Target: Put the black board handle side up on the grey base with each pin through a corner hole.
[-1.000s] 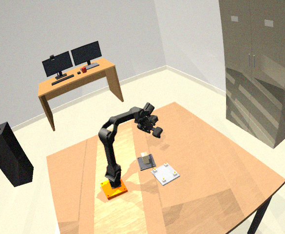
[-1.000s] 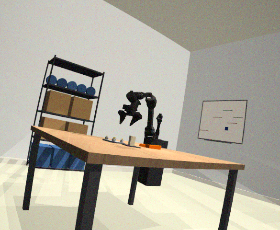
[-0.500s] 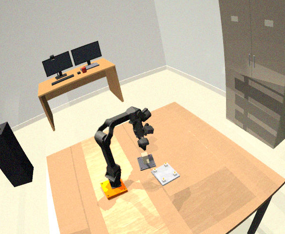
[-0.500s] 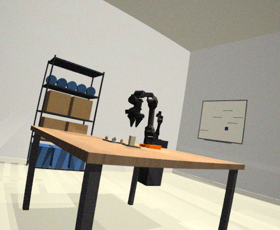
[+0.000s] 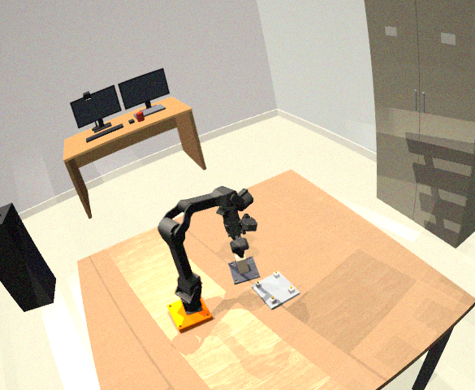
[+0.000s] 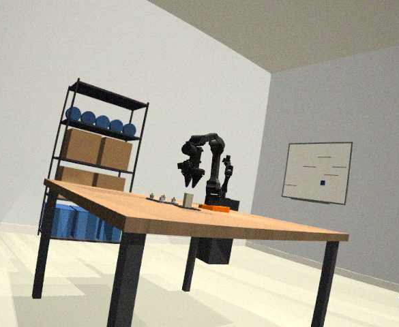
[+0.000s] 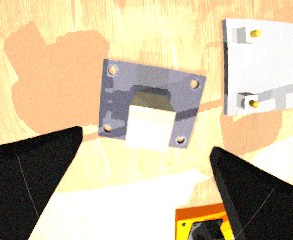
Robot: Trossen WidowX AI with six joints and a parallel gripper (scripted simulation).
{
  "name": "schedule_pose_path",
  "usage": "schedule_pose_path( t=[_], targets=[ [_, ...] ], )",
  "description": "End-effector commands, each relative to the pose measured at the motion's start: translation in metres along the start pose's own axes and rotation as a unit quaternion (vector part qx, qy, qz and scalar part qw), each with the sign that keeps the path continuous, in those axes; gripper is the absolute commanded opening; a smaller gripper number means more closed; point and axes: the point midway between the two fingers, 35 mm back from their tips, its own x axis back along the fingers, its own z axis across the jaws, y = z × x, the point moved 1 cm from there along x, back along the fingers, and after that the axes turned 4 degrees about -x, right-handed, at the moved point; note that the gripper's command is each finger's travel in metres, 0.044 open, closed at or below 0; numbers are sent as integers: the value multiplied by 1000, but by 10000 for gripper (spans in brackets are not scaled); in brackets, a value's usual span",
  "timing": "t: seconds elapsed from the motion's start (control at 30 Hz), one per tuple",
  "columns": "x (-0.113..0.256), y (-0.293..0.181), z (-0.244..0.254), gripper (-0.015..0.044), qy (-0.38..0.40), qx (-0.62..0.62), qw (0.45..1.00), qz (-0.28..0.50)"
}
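The black board (image 5: 235, 275) (image 7: 118, 97) (image 6: 187, 199) lies flat on the table, its square cream handle (image 5: 243, 266) (image 7: 150, 129) pointing up. Holes show near its corners in the wrist view. The grey base (image 5: 277, 290) (image 7: 273, 67) lies beside it, right of the board in the wrist view, with four posts and gold pins up. The wrist view cuts off the base's right part. My gripper (image 6: 189, 187) (image 7: 148, 143) is open and empty, pointing down above the handle with a gap between. In the wrist view the fingertips stand on either side of the handle.
The arm's orange and yellow mounting plate (image 5: 174, 317) (image 6: 220, 208) (image 7: 185, 216) is on the same table, on the side of the board away from the grey base in the exterior view. A desk, a cabinet and a shelf stand away from the table.
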Motion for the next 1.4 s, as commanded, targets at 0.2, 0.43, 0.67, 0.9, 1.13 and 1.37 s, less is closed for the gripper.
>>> schedule_pose_path(
  t=[0.2, 0.43, 0.67, 0.9, 1.13, 1.37],
  targets=[
    [-18, -2, -1, 440, -2, -1, 1000, 5],
    [-29, -2, 0, 440, -2, -1, 1000, 4],
    [-40, -2, 0, 440, -2, -1, 1000, 4],
    [-52, -2, 0, 440, -2, -1, 1000, 4],
    [-63, -2, 0, 440, -2, -1, 1000, 4],
    [-74, -3, -1, 440, -2, -1, 1000, 4]
  ],
)
